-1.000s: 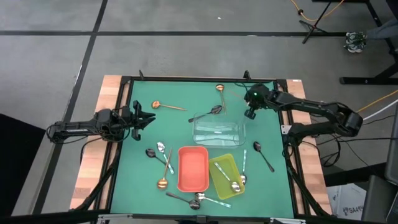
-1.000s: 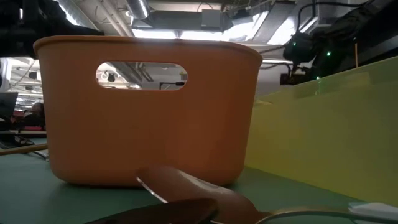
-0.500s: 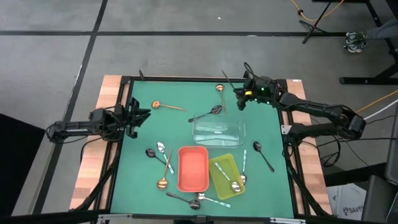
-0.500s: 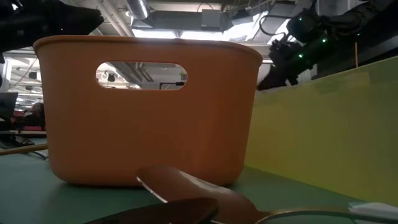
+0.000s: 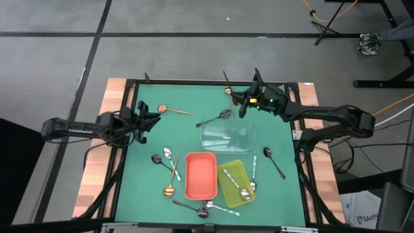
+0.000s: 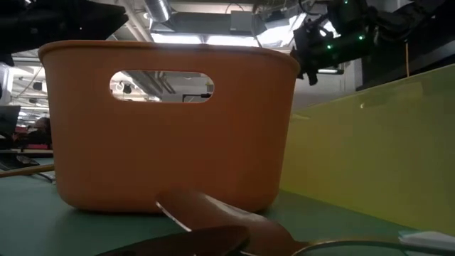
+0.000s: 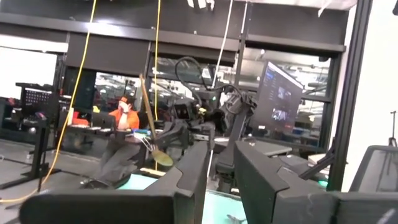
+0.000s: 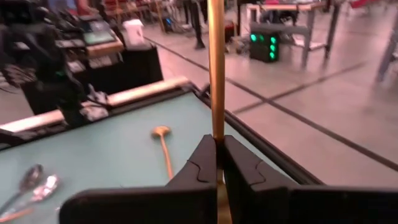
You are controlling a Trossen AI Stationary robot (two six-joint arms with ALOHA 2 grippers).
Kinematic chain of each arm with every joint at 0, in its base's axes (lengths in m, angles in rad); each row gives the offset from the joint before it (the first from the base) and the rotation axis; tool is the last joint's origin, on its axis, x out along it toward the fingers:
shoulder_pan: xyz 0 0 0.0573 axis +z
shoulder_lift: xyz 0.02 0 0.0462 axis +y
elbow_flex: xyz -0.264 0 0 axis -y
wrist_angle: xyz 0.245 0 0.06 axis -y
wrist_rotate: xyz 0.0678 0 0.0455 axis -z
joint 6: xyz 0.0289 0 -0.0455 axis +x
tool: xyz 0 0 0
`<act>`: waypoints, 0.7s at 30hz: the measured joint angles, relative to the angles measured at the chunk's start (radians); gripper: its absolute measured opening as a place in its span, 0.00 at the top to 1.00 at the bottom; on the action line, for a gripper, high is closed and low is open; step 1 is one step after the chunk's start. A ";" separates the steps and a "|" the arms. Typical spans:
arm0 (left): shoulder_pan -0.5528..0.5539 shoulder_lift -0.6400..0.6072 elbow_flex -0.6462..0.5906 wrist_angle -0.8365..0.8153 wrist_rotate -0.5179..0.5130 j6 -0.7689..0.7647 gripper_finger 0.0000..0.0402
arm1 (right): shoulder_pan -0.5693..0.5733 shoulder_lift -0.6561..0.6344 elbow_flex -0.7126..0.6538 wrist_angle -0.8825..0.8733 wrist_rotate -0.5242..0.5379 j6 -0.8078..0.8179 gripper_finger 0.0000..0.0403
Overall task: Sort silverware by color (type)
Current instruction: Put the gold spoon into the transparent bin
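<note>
My right gripper (image 5: 240,102) (image 8: 217,144) hovers over the table's far middle, shut on a copper-gold spoon (image 5: 226,79). The spoon's bowl (image 7: 163,158) hangs low. My left gripper (image 5: 150,120) (image 7: 221,168) is raised at the table's left edge, open, with nothing between its fingers. Other silverware lies flat on the green mat: a gold spoon (image 5: 176,111), a dark spoon (image 5: 220,115), a gold bowl (image 5: 228,91) under the right gripper, and a mixed cluster (image 5: 167,156) at the near left. One silver spoon (image 5: 242,191) lies in the yellow-green tray (image 5: 226,169). My right gripper pinches the copper-gold spoon's handle (image 8: 216,134) between its two fingertips. The fingers come nearly level from the table's right and lie across the handle. The spoon is lifted clear and stands steeply, its long handle (image 8: 215,56) rising above the fingers.
The clear tray (image 5: 226,136) stands mid-table below the right gripper, with the red tray (image 5: 200,175) and the yellow-green tray nearer. A dark spoon (image 5: 273,160) and a silver one (image 5: 254,169) lie at the right, more (image 5: 204,208) at the near edge. A person sits beyond the table (image 7: 121,124).
My right gripper has risen and gone toward the table's left, tipping from pointing down to nearly level. It stays shut, and the held spoon's handle has swung up above the fingers. My left gripper has lifted and tipped up a little.
</note>
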 joint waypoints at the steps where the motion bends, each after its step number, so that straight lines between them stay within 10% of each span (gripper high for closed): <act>1: -0.006 0.026 0.011 0.007 -0.005 0.002 0.82 | 0.008 0.008 0.000 0.023 0.000 0.000 1.00; 21: -0.032 0.590 0.369 0.008 -0.054 0.003 0.82 | 0.149 0.082 0.000 0.274 0.000 0.001 1.00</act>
